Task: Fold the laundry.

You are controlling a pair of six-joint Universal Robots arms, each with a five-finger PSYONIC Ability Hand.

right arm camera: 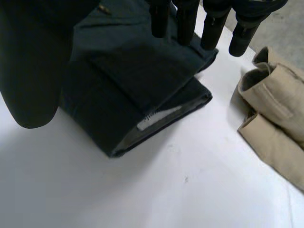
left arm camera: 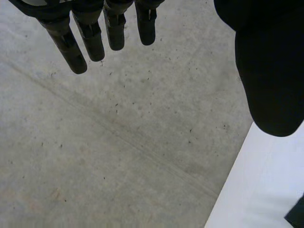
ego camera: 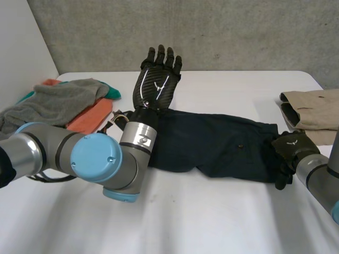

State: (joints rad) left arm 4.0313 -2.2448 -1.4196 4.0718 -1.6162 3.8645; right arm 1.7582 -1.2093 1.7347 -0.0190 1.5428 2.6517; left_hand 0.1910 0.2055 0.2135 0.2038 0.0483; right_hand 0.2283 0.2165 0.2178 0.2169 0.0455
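Observation:
A dark navy garment lies folded lengthwise across the middle of the white table. My left hand is raised above its left end, fingers straight and spread, holding nothing. My right hand hovers at the garment's right end, fingers straight above the folded hem, apart from the cloth.
A folded beige garment lies at the right edge, close beside my right hand; in the right wrist view the beige garment sits just past the hem. A grey cloth over orange cloth and a teal piece lies at the back left.

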